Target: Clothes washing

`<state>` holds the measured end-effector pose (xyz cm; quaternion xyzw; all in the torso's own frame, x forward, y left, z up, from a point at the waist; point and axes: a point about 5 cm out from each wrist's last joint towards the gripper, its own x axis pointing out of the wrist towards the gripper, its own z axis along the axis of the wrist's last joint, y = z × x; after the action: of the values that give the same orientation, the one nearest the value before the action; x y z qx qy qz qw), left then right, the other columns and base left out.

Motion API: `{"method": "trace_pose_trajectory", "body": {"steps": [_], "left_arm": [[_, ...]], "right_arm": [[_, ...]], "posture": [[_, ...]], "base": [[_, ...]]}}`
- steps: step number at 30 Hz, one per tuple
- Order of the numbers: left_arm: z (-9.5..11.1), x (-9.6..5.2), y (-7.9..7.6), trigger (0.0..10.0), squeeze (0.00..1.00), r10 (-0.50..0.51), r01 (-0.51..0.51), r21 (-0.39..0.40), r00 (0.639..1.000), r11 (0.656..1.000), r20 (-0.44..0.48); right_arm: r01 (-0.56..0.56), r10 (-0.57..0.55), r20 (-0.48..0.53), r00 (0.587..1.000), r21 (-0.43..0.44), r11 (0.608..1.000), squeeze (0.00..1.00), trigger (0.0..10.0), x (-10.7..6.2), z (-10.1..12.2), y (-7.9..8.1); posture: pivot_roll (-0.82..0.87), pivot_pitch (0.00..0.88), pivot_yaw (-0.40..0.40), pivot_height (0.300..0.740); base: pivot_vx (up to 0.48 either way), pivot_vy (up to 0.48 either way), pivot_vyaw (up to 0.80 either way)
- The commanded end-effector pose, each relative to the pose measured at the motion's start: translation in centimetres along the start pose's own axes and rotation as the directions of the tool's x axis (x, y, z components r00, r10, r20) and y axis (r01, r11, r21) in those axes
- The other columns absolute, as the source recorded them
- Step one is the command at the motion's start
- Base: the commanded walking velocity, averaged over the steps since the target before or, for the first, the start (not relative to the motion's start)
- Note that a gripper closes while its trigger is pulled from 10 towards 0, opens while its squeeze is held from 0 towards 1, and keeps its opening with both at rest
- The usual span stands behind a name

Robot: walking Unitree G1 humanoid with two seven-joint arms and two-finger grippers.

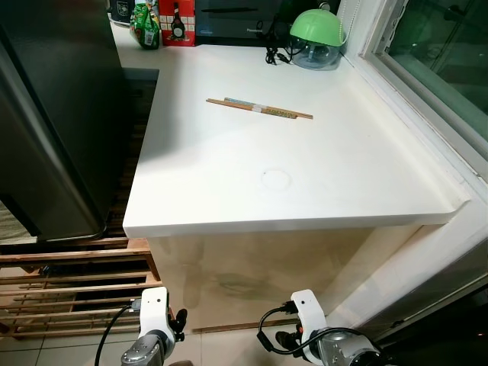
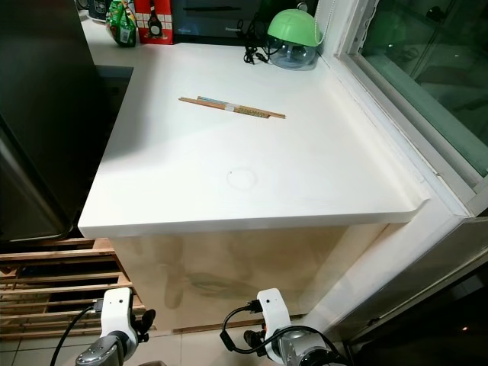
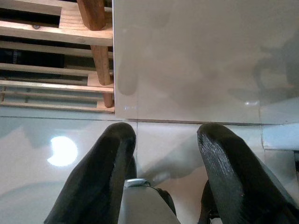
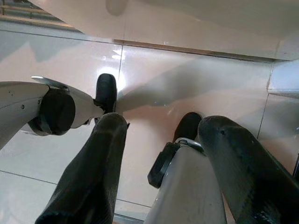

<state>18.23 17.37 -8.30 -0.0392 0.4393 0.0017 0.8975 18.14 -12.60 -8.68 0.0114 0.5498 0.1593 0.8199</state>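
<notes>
A: From the head views: broad white countertop [image 1: 305, 175], pair of wooden chopsticks in a paper sleeve [image 1: 259, 109] lying on it, green-domed clear appliance [image 1: 316, 38] at the far corner by the window. No clothes or washing machine to be made out, so no direction or long axis to give from either gripper.

B: Arms?

A: Hanging low before the counter's cream front panel [image 1: 259, 267], about level, neither nearer to anything.

B: Left wrist view?

A: Left gripper [image 3: 166, 140] spread apart, holding nothing, pointed at glossy pale floor tiles [image 3: 37, 140] beside a slatted wooden rack [image 3: 56, 37].

B: Right wrist view?

A: Right gripper [image 4: 161, 135] likewise parted and empty above the tiles.
</notes>
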Motion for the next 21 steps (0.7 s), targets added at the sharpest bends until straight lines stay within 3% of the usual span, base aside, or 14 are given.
{"method": "trace_pose_trajectory", "body": {"steps": [1,3,5,12,14,15,16,17,18,19,20,21], "left_arm": [[-2.6,-0.1,-1.5,10.0,0.0,0.001,0.091,0.275,0.948,0.957,-0.317],[-1.3,0.3,-1.2,10.0,0.0,0.002,0.086,0.297,0.959,0.951,-0.282],[-0.7,0.4,-1.1,10.0,0.0,0.002,0.083,0.308,0.963,0.948,-0.268],[0.1,0.6,-1.3,10.0,0.0,0.001,0.079,0.325,0.971,0.942,-0.238],[1.5,0.8,-1.4,10.0,0.0,0.02,0.041,0.41,0.989,0.911,-0.144],[3.0,1.0,-1.5,10.0,0.0,0.02,0.007,0.465,0.998,0.885,-0.054],[3.4,1.1,-1.7,10.0,0.0,0.014,0.003,0.475,0.999,0.88,-0.032],[4.1,1.1,-2.2,10.0,0.13,-0.024,0.02,0.495,1.0,0.869,0.002],[4.6,1.2,-3.0,10.0,0.36,-0.085,0.059,0.543,0.996,0.838,0.023],[5.1,1.2,-3.6,10.0,0.78,-0.13,0.082,0.589,0.991,0.804,0.04],[5.5,1.1,-4.2,10.0,0.93,-0.172,0.097,0.62,0.983,0.778,0.062],[5.9,1.1,-4.5,10.0,0.93,-0.195,0.098,0.631,0.977,0.769,0.086]], "right_arm": [[0.254,-0.24,-0.131,0.962,0.108,0.961,0.0,10.0,-1.2,-4.6,-4.1],[0.278,-0.271,-0.067,0.96,0.132,0.952,0.0,10.0,-1.7,-2.5,-5.7],[0.288,-0.285,-0.039,0.958,0.147,0.946,0.0,10.0,-2.0,-1.7,-6.3],[0.289,-0.288,-0.034,0.957,0.175,0.941,0.0,10.0,-1.9,-1.9,-6.2],[0.289,-0.294,-0.002,0.956,0.186,0.939,0.0,10.0,-1.9,-1.7,-6.1],[0.295,-0.305,0.017,0.952,0.209,0.932,0.0,10.0,-1.8,-1.7,-6.0],[0.299,-0.31,0.021,0.95,0.216,0.93,0.0,10.0,-1.8,-1.7,-6.0],[0.298,-0.313,0.033,0.949,0.229,0.927,0.0,10.0,-1.8,-1.6,-6.0],[0.289,-0.304,0.041,0.952,0.208,0.934,0.0,10.0,-1.8,-1.6,-6.0],[0.288,-0.3,0.048,0.953,0.166,0.943,0.0,10.0,-1.8,-1.4,-6.0],[0.284,-0.291,0.066,0.954,0.103,0.953,0.0,10.0,-1.9,-1.2,-6.1],[0.273,-0.277,0.084,0.957,0.056,0.96,0.0,10.0,-1.9,-0.9,-6.0]], "posture": [[-0.1,0.0,-0.002,0.74],[-0.09,0.0,-0.009,0.74],[-0.09,0.0,-0.007,0.74],[-0.09,0.0,-0.001,0.74],[-0.09,0.0,0.0,0.74],[-0.09,0.0,0.002,0.74],[-0.09,0.0,0.002,0.74],[-0.09,0.0,0.002,0.74],[-0.09,0.0,0.003,0.74],[-0.09,0.0,0.005,0.74],[-0.09,0.0,0.01,0.74],[-0.1,0.0,0.014,0.74]], "base": [[0.0,0.0,0.0],[0.0,0.0,0.0],[0.0,0.0,0.0],[0.0,0.0,0.0],[0.0,0.0,0.0],[0.0,0.0,0.0],[0.0,0.0,0.0],[0.0,0.0,0.0],[0.0,0.0,0.0],[0.0,0.0,0.0],[0.0,0.0,0.0],[0.0,0.0,0.0]]}}
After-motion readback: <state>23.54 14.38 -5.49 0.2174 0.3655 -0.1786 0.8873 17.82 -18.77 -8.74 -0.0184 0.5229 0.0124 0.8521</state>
